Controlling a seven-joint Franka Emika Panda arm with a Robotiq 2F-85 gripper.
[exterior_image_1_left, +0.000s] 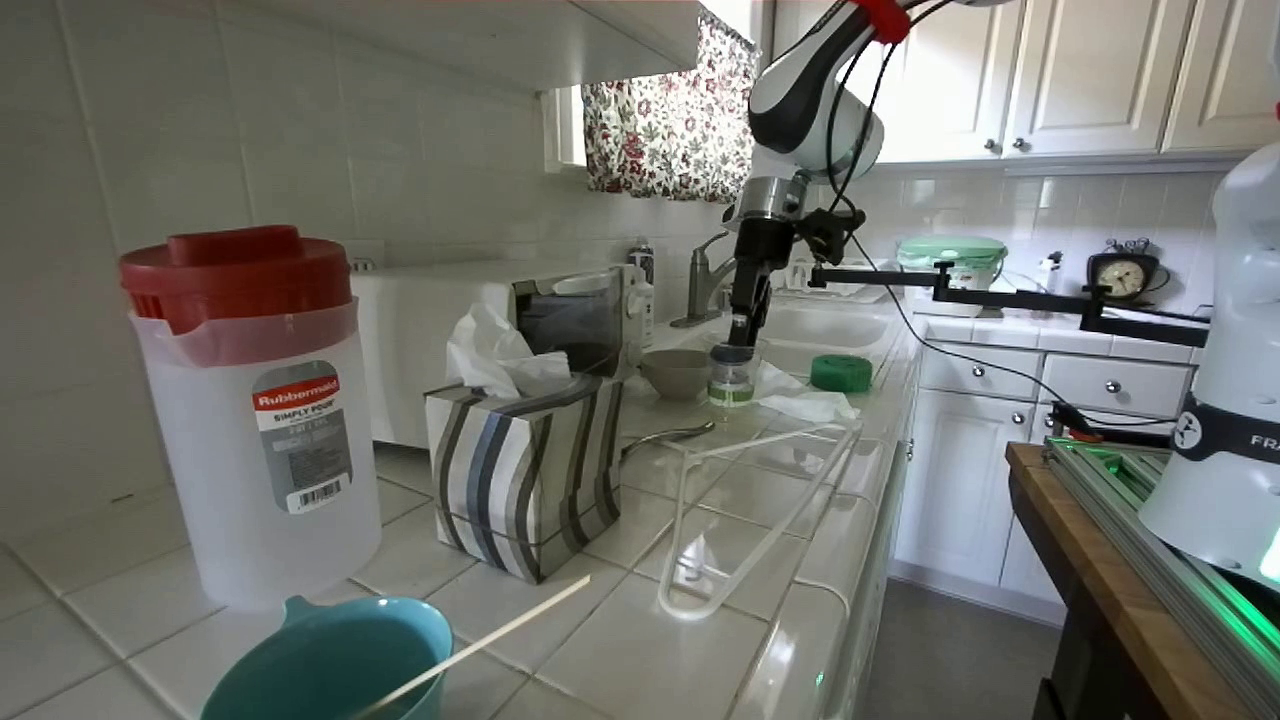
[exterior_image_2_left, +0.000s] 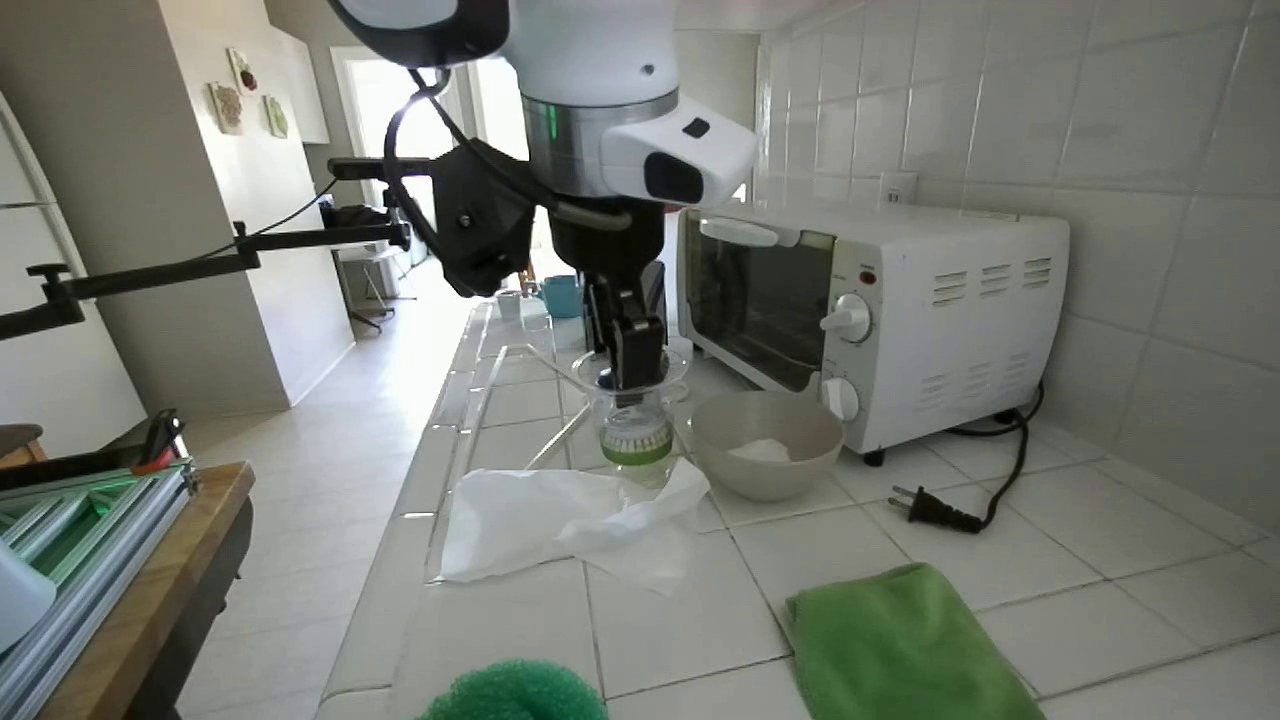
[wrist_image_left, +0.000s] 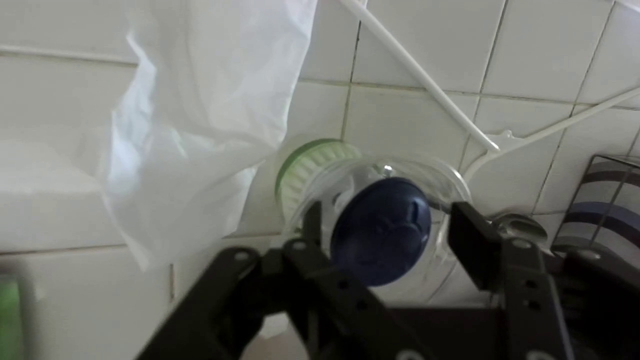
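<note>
My gripper (wrist_image_left: 386, 225) points down over a clear, wide-rimmed container (wrist_image_left: 452, 175) on the tiled counter. A round dark blue top (wrist_image_left: 382, 235) lies between its fingers, with a gap visible on both sides, so the jaws stand apart around it without visible contact. Lower in the container, a white ribbed part with a green edge (exterior_image_2_left: 637, 440) shows through the clear wall. In both exterior views the fingertips reach down to the container's mouth; the blue top (exterior_image_1_left: 732, 353) is partly hidden by the fingers in an exterior view (exterior_image_2_left: 605, 380).
Close by are a crumpled white sheet (exterior_image_2_left: 530, 525), a beige bowl (exterior_image_2_left: 765, 450), a toaster oven (exterior_image_2_left: 940, 310) and a green scrubber (exterior_image_1_left: 841, 373). A white triangular frame (exterior_image_1_left: 690, 608), a spoon (exterior_image_1_left: 675, 434), a tissue box (exterior_image_1_left: 530, 480) and a red-lidded pitcher (exterior_image_1_left: 250, 430) share the counter.
</note>
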